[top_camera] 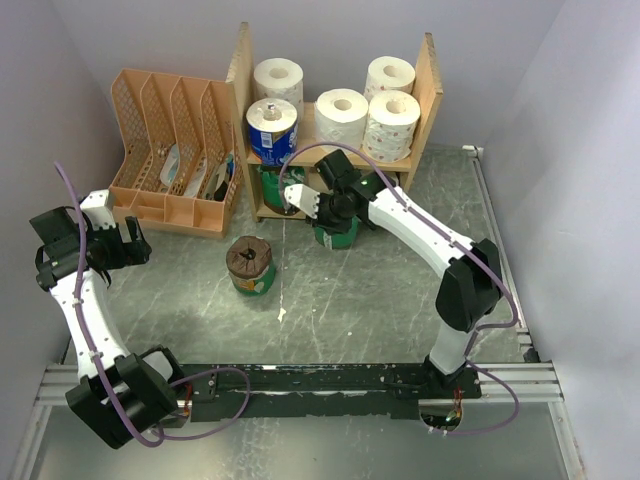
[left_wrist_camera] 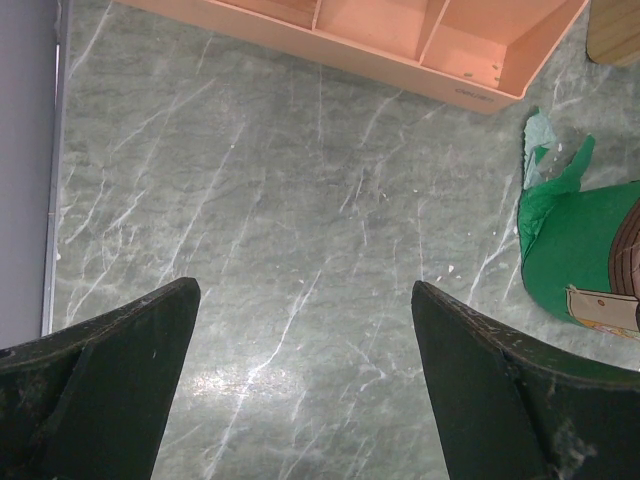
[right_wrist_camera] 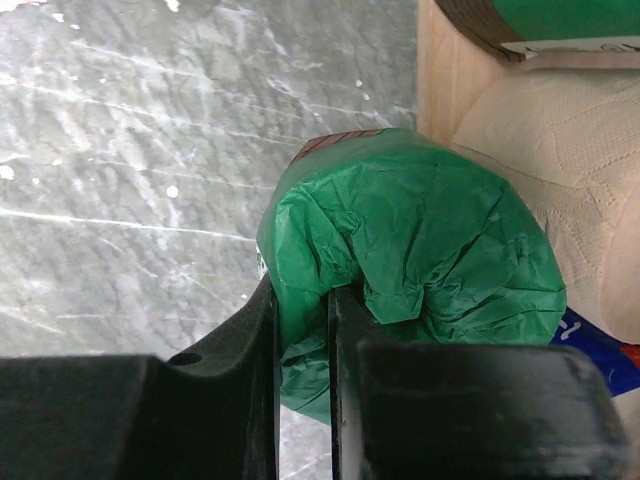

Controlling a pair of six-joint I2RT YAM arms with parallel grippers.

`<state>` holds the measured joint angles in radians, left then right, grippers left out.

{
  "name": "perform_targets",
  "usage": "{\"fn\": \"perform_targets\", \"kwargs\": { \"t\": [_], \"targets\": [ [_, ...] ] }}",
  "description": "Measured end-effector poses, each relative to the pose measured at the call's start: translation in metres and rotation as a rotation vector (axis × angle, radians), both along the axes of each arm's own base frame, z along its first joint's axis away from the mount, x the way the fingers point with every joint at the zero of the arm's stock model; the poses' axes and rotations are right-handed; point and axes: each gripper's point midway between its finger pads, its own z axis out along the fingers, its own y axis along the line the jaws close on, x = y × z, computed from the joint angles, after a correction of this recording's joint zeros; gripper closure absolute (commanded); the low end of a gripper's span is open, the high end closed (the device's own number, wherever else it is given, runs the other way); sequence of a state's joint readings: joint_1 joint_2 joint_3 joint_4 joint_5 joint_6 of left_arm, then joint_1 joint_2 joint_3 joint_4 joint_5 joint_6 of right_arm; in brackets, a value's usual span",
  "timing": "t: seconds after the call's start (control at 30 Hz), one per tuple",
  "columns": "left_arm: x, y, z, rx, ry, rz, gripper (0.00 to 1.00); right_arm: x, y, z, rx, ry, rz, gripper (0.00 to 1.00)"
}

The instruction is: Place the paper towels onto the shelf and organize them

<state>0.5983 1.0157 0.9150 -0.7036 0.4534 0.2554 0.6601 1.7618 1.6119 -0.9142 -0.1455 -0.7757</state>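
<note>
The wooden shelf [top_camera: 431, 68] stands at the back. Its top tier holds several white paper towels [top_camera: 341, 116] and a blue-wrapped one [top_camera: 271, 130]; a green one [top_camera: 270, 186] sits on the lower tier. My right gripper [top_camera: 334, 214] is just in front of the lower tier, shut on the wall of a green-wrapped roll [top_camera: 338, 236]. In the right wrist view the gripper [right_wrist_camera: 303, 298] pinches that roll [right_wrist_camera: 430, 230], beside the shelf panel [right_wrist_camera: 440, 90]. Another green roll with a brown top [top_camera: 250, 266] stands on the table. My left gripper [top_camera: 133, 245] is open and empty, also in its wrist view [left_wrist_camera: 305, 290].
A peach slotted organizer [top_camera: 168, 150] stands left of the shelf, its front edge in the left wrist view [left_wrist_camera: 400, 70]. A small white paper scrap [top_camera: 281, 313] lies on the marbled table. Grey walls close in left, right and behind.
</note>
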Motion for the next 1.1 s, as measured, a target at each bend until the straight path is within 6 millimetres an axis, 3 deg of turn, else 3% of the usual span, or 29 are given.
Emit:
{"fn": "perform_targets", "kwargs": {
  "t": [0.6,1.1],
  "targets": [
    [0.000,0.000,0.000,0.000,0.000,0.000,0.00,0.037,0.011,0.001,0.041,-0.058,-0.029,0.99],
    [0.000,0.000,-0.002,-0.005,0.008,0.000,0.00,0.048,0.011,0.006,0.098,-0.059,-0.050,0.93]
  ]
}}
